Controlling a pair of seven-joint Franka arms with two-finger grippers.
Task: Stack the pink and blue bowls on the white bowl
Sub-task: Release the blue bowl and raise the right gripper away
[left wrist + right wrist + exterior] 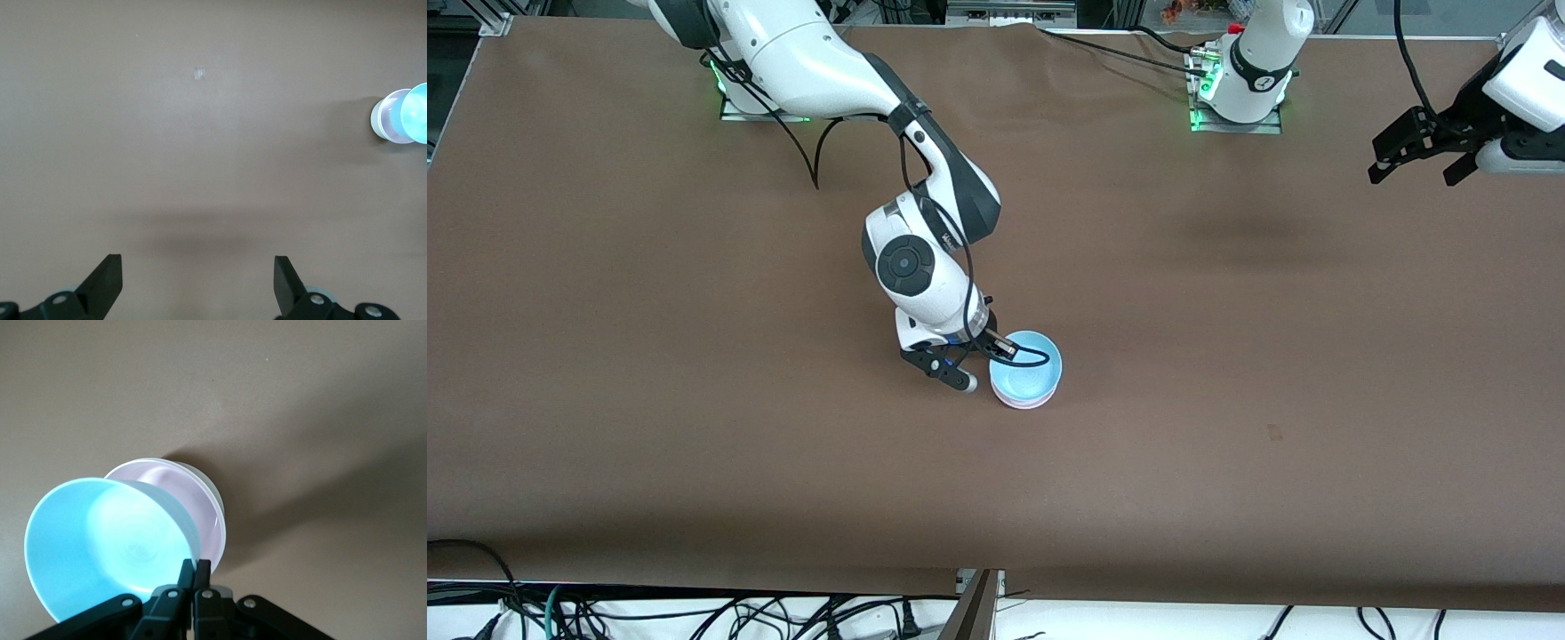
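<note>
My right gripper (980,378) (195,568) is shut on the rim of the light blue bowl (1032,369) (113,540). It holds the bowl tilted over the pale pink bowl (197,503). The pink bowl sits nested in the white bowl (215,495), of which only a thin rim shows. In the front view the pink rim (1021,404) peeks out below the blue bowl, near the middle of the table. My left gripper (1418,169) (198,277) is open and empty, up in the air over the left arm's end of the table. The left wrist view shows the blue bowl (417,113) far off.
The brown table cover (694,400) is bare around the bowls. The arm bases (1240,98) stand along the edge farthest from the front camera. Cables hang below the table's near edge (694,613).
</note>
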